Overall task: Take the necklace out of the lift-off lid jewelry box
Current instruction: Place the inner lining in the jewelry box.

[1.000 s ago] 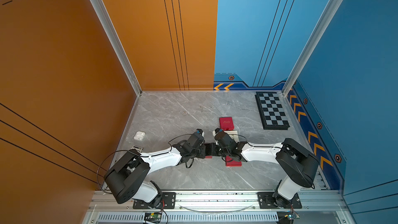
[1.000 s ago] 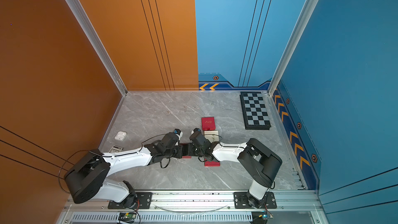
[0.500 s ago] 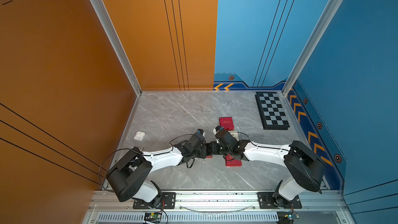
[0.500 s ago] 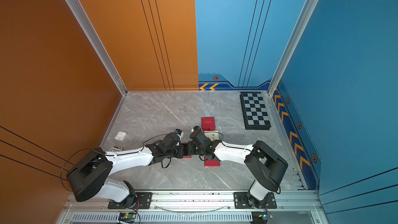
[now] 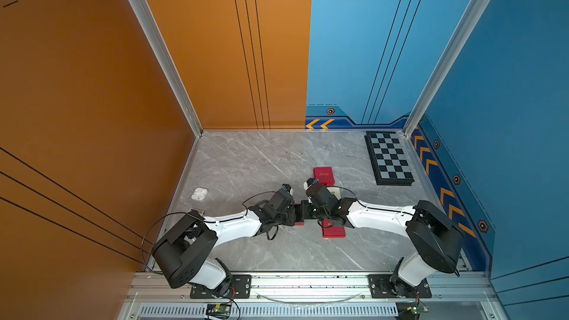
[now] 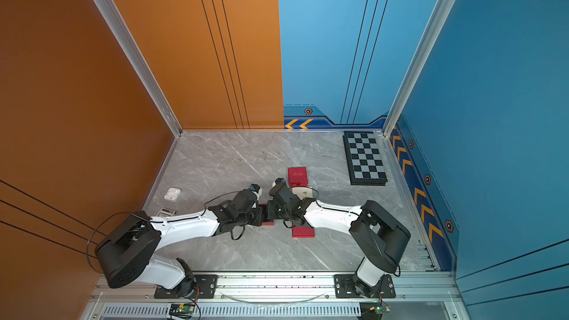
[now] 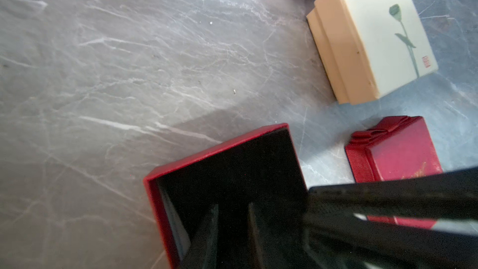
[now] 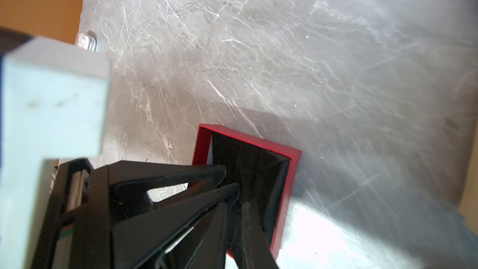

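The lift-off lid jewelry box (image 7: 214, 151) lies open on the grey table, red outside and black inside; only a red sliver (image 5: 299, 223) of it shows under the two arms. My left gripper (image 7: 232, 207) reaches into it, its jaws a narrow gap apart over the dark lining. From the opposite side my right gripper (image 8: 234, 203) is raised just over the box (image 8: 248, 139), jaws nearly together. The necklace is hidden; nothing shows between either pair of jaws in the dark. In both top views the grippers meet tip to tip (image 6: 267, 210).
A red lid with a bow (image 7: 401, 156) lies beside the box, under my right arm (image 5: 334, 231). Behind it sit a cream box with a rose print (image 7: 375, 34) and another red box (image 5: 323, 175). A checkerboard (image 5: 389, 158) lies back right, a white earbud case (image 5: 199, 193) left.
The right arm's elbow and shoulder shifted a little outward and back. Both grippers have stayed at the open box.
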You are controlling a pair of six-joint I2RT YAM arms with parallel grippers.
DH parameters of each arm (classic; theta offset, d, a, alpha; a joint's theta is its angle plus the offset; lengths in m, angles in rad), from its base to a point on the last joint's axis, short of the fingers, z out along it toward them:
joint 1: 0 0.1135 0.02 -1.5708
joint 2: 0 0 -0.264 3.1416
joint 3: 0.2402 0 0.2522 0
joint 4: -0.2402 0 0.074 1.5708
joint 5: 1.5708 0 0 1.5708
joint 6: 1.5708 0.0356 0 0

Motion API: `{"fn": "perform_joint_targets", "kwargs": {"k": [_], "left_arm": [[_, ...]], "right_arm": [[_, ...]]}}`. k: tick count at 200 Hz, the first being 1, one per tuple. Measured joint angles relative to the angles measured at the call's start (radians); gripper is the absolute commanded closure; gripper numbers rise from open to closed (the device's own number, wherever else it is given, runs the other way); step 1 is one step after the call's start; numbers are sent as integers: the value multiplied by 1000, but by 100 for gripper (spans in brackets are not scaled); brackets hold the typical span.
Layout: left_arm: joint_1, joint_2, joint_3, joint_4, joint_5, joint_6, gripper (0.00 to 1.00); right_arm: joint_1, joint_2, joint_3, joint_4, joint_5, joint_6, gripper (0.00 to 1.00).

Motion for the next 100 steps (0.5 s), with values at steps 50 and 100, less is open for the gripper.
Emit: {"fn": "perform_joint_targets", "kwargs": {"k": [50, 100], "left_arm": [[0, 0, 0, 10, 0, -15, 77], [0, 4, -2, 22, 0, -27, 78]], "right_arm": [[7, 80, 32, -26, 1, 3, 90], [6, 126, 63, -58, 22, 11, 91]]}}
